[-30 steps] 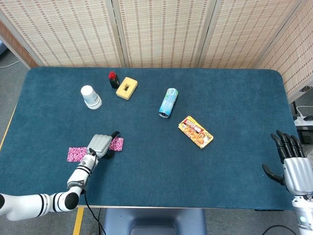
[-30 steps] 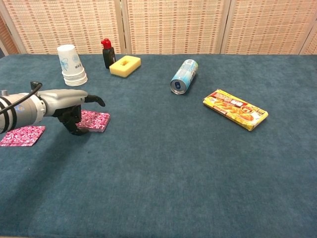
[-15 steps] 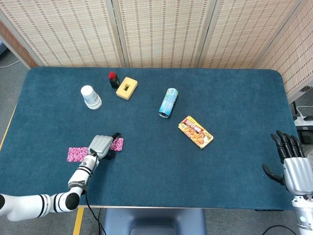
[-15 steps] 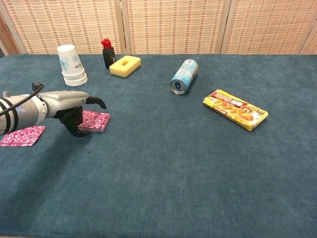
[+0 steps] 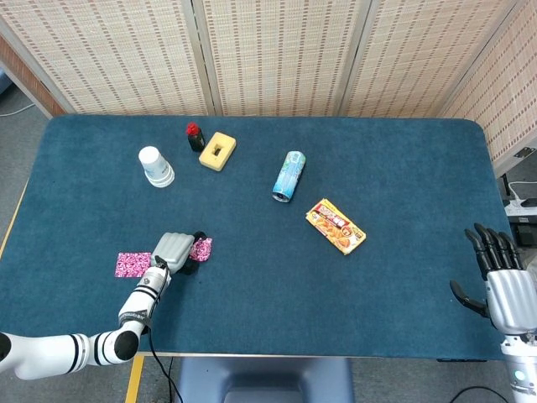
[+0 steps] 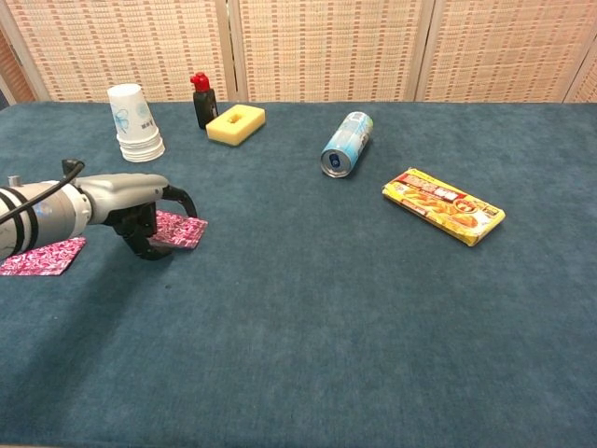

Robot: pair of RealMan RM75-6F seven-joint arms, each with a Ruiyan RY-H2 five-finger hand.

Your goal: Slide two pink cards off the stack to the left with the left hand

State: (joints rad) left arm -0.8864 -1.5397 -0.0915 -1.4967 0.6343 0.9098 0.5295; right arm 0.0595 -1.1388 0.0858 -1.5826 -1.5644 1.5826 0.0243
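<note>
The left hand (image 6: 131, 201) rests on the card stack (image 6: 179, 230), fingers curled down and hiding its left part; whether it holds a card is unclear. One loose card (image 6: 37, 255) lies left of the stack, cut off in the chest view. The right hand (image 5: 497, 281), far from the stack, stands with fingers apart, holding nothing.

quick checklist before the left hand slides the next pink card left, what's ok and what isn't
1. Left hand over the pink stack: ok.
2. Fingers actually touching the top card: cannot tell, hand hides it.
3. One pink card already lying apart to the left: ok.
4. Table between stack and that card free of other things: ok.
5. Paper cups away from the slide path: ok.
6. Right hand open at the table's right side: ok.
</note>
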